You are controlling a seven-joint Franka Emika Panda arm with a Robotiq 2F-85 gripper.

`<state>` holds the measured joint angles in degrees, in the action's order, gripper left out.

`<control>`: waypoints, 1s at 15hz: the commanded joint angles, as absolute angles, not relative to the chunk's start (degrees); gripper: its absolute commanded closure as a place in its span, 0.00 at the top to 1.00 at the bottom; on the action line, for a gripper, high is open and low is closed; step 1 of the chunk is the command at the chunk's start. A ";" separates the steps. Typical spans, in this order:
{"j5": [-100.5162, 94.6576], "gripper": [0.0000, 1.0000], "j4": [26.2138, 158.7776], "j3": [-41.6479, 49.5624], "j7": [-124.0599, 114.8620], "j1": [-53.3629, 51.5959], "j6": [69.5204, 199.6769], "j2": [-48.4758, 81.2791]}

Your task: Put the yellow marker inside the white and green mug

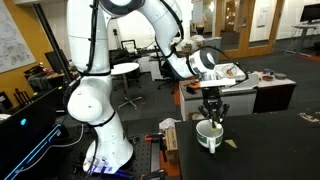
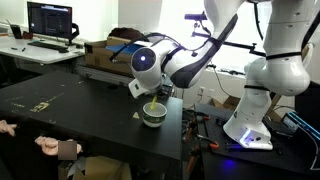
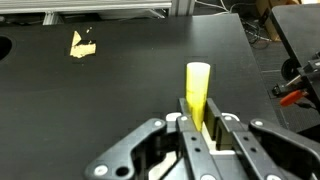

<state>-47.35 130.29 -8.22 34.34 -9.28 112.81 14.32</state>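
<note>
In the wrist view my gripper (image 3: 197,118) is shut on the yellow marker (image 3: 197,88), which sticks out forward between the fingers; white shows just beneath them. The white and green mug (image 1: 209,135) stands on the black table, and in both exterior views the gripper (image 1: 212,117) hangs right over its mouth. The mug (image 2: 153,114) shows its pale inside below the gripper (image 2: 151,97). The marker can be made out in the second exterior view.
A small tan scrap (image 3: 82,45) lies on the black table (image 3: 120,80) at the upper left of the wrist view. A tan box-like thing (image 1: 168,127) stands near the mug. Desks, a monitor (image 2: 50,20) and chairs stand beyond the table.
</note>
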 commanded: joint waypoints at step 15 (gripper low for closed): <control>-48.55 1.00 132.89 -8.45 19.67 -8.47 112.67 5.21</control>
